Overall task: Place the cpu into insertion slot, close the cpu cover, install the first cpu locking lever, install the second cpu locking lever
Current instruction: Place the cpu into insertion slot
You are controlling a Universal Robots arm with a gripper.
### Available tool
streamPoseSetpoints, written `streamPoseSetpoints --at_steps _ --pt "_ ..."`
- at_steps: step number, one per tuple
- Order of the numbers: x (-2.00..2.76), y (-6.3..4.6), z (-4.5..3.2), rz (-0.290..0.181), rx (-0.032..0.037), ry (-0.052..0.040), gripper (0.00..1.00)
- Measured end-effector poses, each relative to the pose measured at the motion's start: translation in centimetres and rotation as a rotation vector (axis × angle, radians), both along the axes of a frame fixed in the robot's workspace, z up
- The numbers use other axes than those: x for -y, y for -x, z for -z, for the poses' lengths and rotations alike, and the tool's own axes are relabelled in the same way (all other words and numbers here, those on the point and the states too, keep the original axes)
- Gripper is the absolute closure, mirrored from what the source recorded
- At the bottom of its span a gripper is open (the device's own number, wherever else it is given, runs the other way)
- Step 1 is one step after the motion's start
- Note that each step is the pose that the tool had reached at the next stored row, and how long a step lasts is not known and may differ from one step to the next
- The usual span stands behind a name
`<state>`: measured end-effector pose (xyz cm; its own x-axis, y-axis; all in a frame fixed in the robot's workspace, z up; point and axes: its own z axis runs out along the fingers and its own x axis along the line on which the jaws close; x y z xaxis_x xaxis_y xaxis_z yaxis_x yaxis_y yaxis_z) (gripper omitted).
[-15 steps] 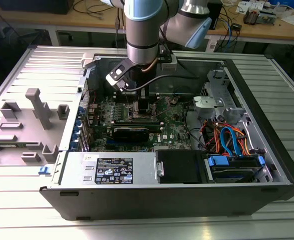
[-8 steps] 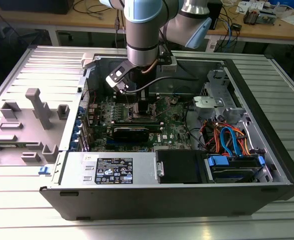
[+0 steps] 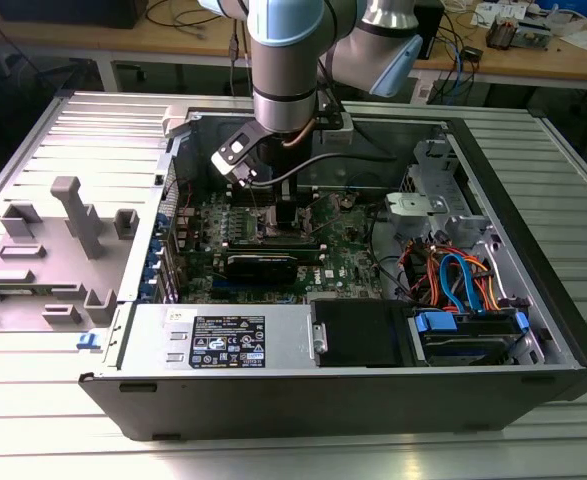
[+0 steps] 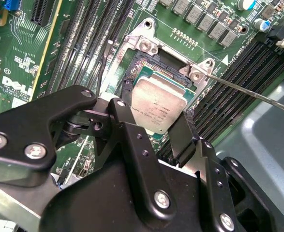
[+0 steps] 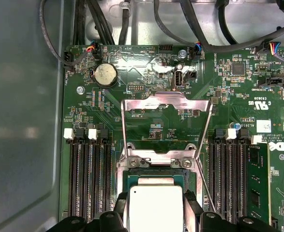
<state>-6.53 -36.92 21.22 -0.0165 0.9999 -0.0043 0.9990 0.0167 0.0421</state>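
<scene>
The hand grips the cpu by opposite edges, likely to keep it level over the insertion slot at the exterior view's centre, while beyond it the cpu cover stands raised, leaving that slot reachable.

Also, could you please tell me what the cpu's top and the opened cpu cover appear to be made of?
The cpu top looks like dull silver-grey metal, matte with soft glare. The cpu cover seems thin stamped sheet metal, brighter, with crisp cut edges; alloy unclear.
</scene>
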Motion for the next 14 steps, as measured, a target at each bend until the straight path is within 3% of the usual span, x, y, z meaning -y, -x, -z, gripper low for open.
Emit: streamPoseSetpoints --at_steps 3,6,14 --pt "0.00 0.0 0.07 0.000 0.0002 0.0005 0.45" --pt "0.00 0.0 0.29 0.001 -0.0001 0.0076 0.45" --pt "0.04 0.0 1.08 0.003 0.0000 0.0080 0.45"
